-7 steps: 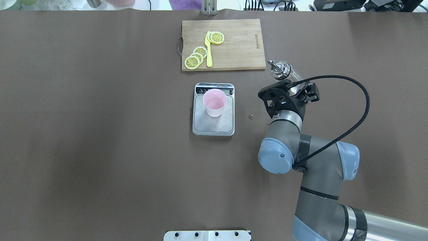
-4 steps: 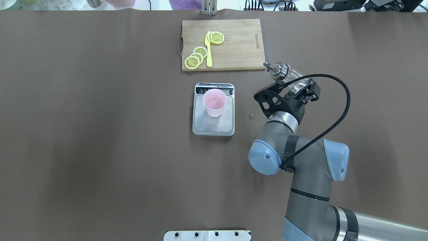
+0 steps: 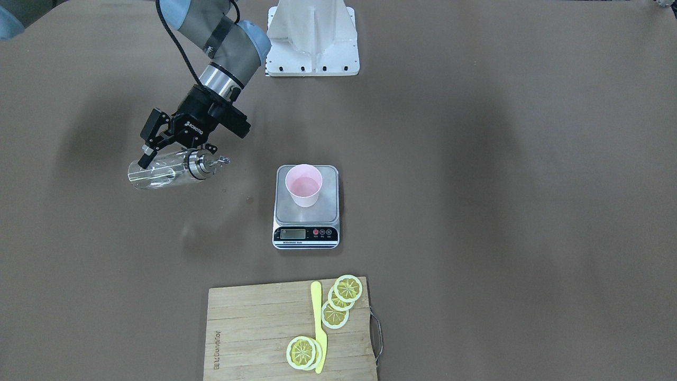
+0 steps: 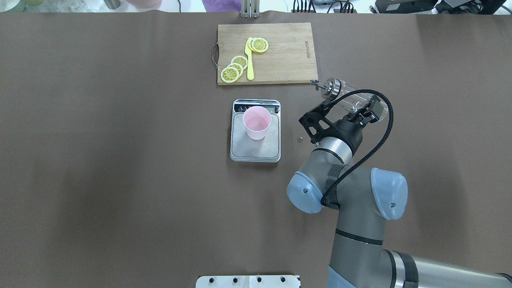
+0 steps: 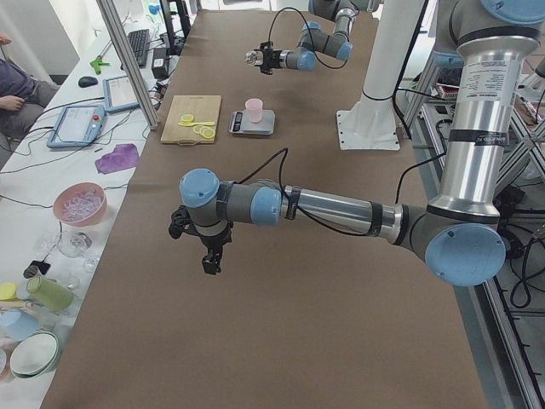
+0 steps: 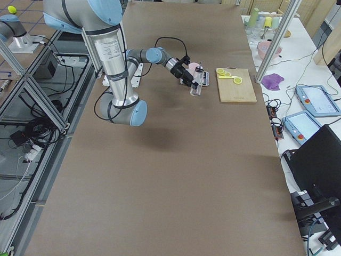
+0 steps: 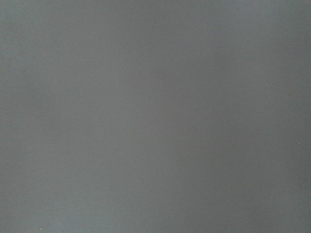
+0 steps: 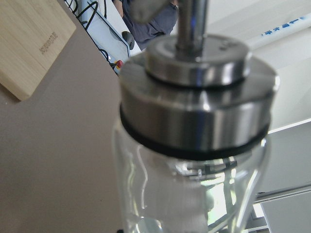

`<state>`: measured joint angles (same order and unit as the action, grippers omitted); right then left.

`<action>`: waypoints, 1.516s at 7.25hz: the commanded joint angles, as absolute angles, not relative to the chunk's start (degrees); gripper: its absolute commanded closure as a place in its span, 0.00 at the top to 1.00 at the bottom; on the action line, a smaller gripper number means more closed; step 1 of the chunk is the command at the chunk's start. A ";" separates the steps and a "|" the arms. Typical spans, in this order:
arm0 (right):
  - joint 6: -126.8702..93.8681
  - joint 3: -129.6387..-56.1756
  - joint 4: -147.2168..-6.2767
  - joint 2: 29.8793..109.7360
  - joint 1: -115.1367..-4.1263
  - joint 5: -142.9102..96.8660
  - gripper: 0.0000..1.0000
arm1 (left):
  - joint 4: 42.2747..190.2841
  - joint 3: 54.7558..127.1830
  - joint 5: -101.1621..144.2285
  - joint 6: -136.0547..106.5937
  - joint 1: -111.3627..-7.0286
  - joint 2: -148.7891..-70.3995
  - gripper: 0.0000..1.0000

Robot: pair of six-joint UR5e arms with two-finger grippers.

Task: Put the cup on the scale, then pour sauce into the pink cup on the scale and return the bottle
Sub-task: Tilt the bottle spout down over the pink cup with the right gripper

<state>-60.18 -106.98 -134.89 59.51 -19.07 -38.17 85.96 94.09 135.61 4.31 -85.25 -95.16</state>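
The pale pink cup (image 4: 257, 122) (image 3: 303, 185) stands upright on the scale (image 4: 256, 149) (image 3: 305, 235) at mid table. My right gripper (image 4: 366, 110) (image 3: 149, 156) is shut on the clear glass bottle (image 4: 347, 90) (image 3: 161, 173). It holds the bottle in the air, tipped almost level, right of the scale and apart from it. The silver spout (image 3: 218, 160) points towards the cup. The bottle's metal cap (image 8: 194, 92) fills the right wrist view. My left gripper (image 5: 209, 256) hangs over bare table far from these things, and it is open.
A wooden cutting board (image 4: 284, 52) (image 3: 254, 328) with lemon slices and a yellow knife lies beyond the scale. A small speck (image 4: 300, 138) sits on the cloth between scale and arm. The robot base (image 3: 312, 37) stands behind. A person (image 5: 13, 85) sits off the table's far side.
The right arm has swung a little left towards the scale. The bottle has tipped from steep to almost level, its spout moving left and lower.
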 commanded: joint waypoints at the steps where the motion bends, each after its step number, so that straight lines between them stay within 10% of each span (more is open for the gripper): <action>1: -61.25 -106.70 -139.56 57.57 -18.29 -38.14 0.00 | 85.96 93.52 135.62 4.39 -85.25 -95.18 0.99; 11: -53.98 -99.76 -151.00 48.61 -16.26 -39.46 0.00 | 86.04 93.08 135.70 4.48 -85.25 -94.57 0.99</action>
